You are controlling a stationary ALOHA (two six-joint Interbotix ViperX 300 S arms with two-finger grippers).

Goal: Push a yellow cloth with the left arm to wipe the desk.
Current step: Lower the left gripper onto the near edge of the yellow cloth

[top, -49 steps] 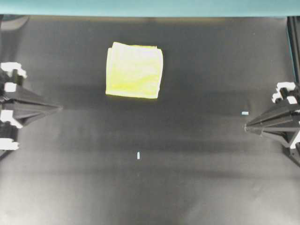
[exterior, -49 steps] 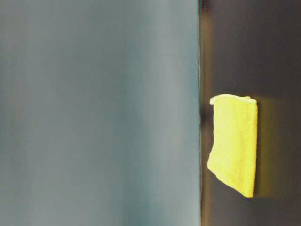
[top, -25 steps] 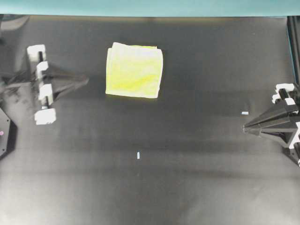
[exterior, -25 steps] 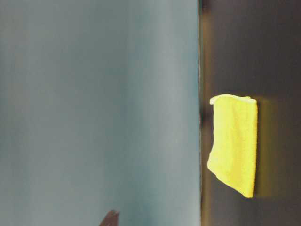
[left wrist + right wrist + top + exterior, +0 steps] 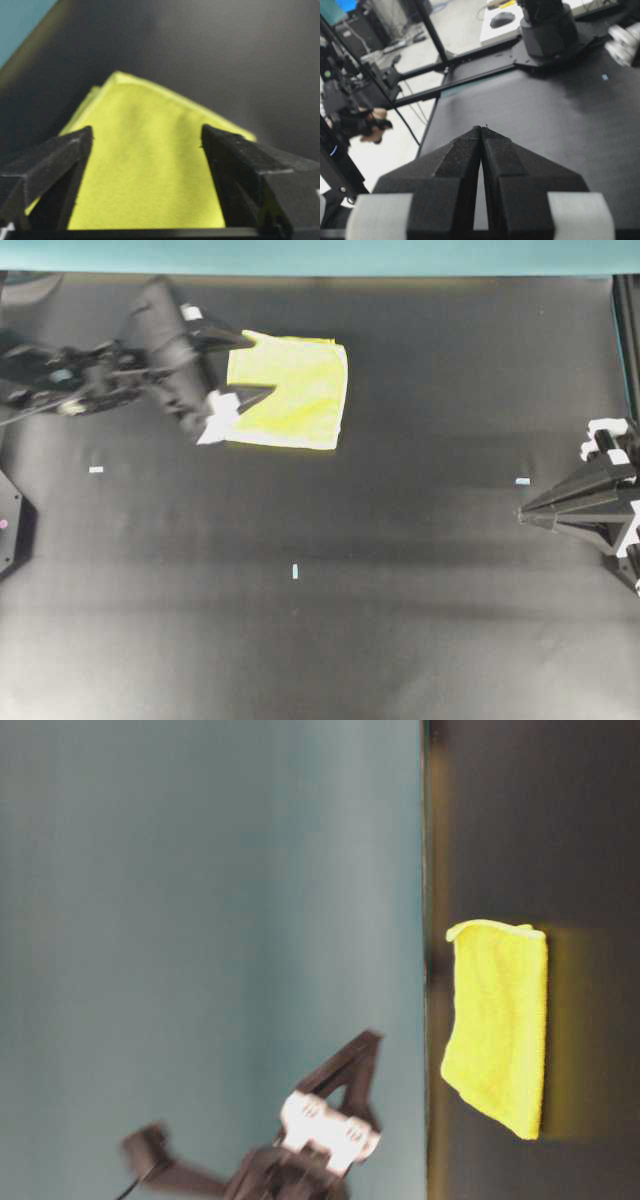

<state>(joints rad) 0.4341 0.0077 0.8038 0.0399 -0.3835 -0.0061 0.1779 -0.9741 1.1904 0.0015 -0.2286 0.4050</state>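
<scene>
Desk [image 5: 400, 620]: bare black surface right of and below the cloth.
Cloth: yellow cloth [image 5: 300, 390] near the teal strip [image 5: 320, 255].
Left tool [image 5: 248, 365]: fingers apart, straddling cloth's left edge.
Right tool [image 5: 481, 131]: fingers together, well apart.

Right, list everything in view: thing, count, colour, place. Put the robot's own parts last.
cloth: one, yellow, folded, upper middle of the desk.
tape marks: three, pale, one left, one centre, one right.
desk: one, black, fills the overhead view.
strip: one, teal, along the desk's far edge.
left gripper: one, black with white patches, open, fingers over the cloth's left edge.
right gripper: one, black with white tape, shut, at the right edge, clear of the cloth.
</scene>
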